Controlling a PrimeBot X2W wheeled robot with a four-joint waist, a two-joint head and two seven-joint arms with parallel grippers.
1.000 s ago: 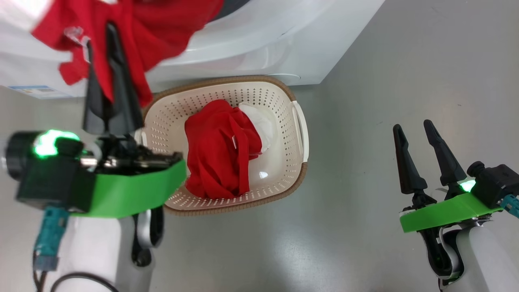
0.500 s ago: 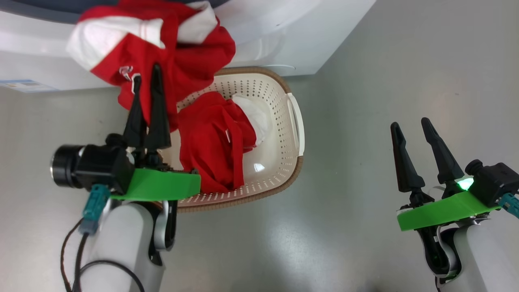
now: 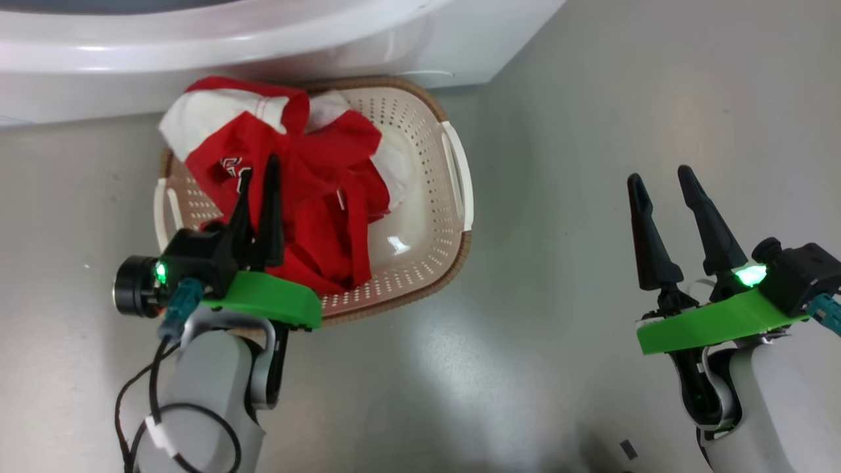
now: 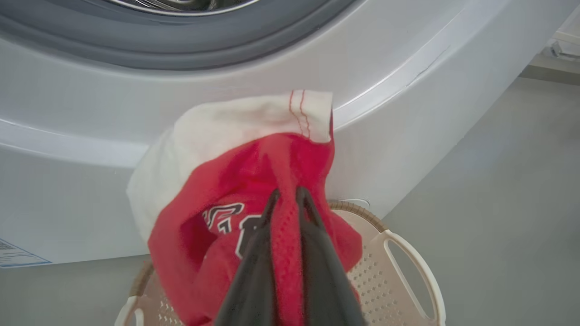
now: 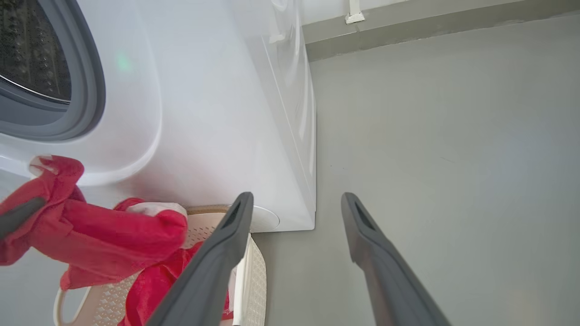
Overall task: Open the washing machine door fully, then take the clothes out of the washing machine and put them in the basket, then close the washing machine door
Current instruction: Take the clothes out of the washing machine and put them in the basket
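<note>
My left gripper (image 3: pixel 259 167) is shut on a red garment with white trim (image 3: pixel 230 131), which hangs over the left part of the cream basket (image 3: pixel 460 243). In the left wrist view the fingers (image 4: pixel 288 192) pinch the red fabric (image 4: pixel 226 181) in front of the washing machine (image 4: pixel 385 59). More red clothes (image 3: pixel 328 217) and a white cloth (image 3: pixel 394 164) lie inside the basket. My right gripper (image 3: pixel 658 173) stands open over bare floor to the right, its jaws (image 5: pixel 297 195) holding nothing. The drum opening (image 5: pixel 31 50) shows at the left of the right wrist view. The washing machine door is out of view.
The basket (image 5: pixel 253 276) stands on the grey floor right against the white washing machine (image 3: pixel 263 39). A blue label sticker (image 4: pixel 18 256) is on the machine's lower front. A skirting line (image 5: pixel 430 27) runs along the far wall beyond open grey floor (image 3: pixel 558 295).
The left gripper has brought the red garment down from in front of the machine to just over the basket. The head camera has shifted. The right gripper has kept still and open.
</note>
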